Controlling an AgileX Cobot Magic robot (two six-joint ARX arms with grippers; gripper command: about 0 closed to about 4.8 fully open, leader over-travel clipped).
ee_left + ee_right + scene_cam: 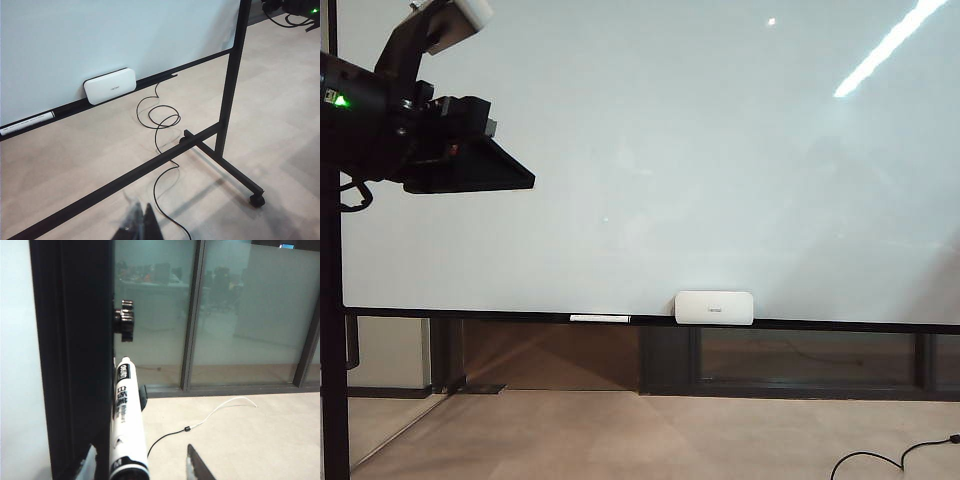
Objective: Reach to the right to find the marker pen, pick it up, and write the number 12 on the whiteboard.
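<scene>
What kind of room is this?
Probably an office or meeting room: a big rolling whiteboard with an eraser on its rail, and glass partitions with desks showing dimly behind them.

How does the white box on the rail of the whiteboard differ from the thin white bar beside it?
The white box is thick with rounded corners, while the thin white bar is slim and flat. The box stands taller against the whiteboard, while the bar lies low along the rail. The box sits nearer the board's middle, the bar further left. Both are white and rest on the same bottom rail.
</scene>
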